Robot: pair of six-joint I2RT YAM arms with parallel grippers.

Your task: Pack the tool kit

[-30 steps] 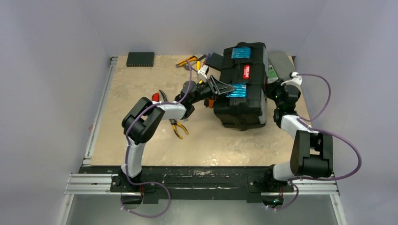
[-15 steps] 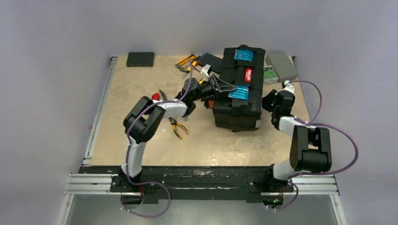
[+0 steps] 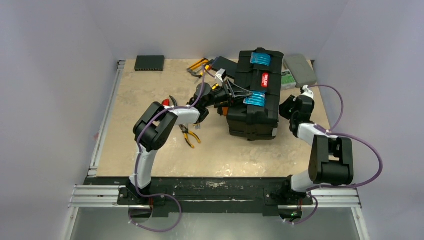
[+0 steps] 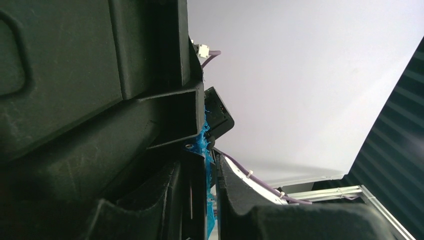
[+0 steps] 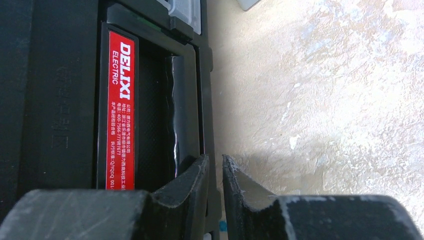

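Compared with a second back, the toolbox [image 3: 255,117] had swung a little to the left on the table [image 3: 150,150]. My right claw [image 5: 215,162] had backed away from the grey case [image 3: 300,69] to sit beside the box's right wall.

Head count:
- one toolbox with one red label [image 3: 263,80] and two blue latches [image 3: 260,58] on its lid
- one pair of yellow-black pliers [image 3: 190,136] loose by the left forearm
- one red handle [image 3: 165,103] poking out by the left elbow
- a bunch of yellow-black tools [image 3: 199,65] at the far edge, too tangled for me to count
- one grey case
- one flat black box [image 3: 149,62] in the far left corner

The toolbox sat right of centre, between the two claws. The left claw [image 3: 241,94] was up on the toolbox's left top edge, pinched almost closed with the nearer blue latch [image 3: 255,98] between its fingers. The right claw was down to a thin slit with nothing in it. I couldn't tell if it touched the box.
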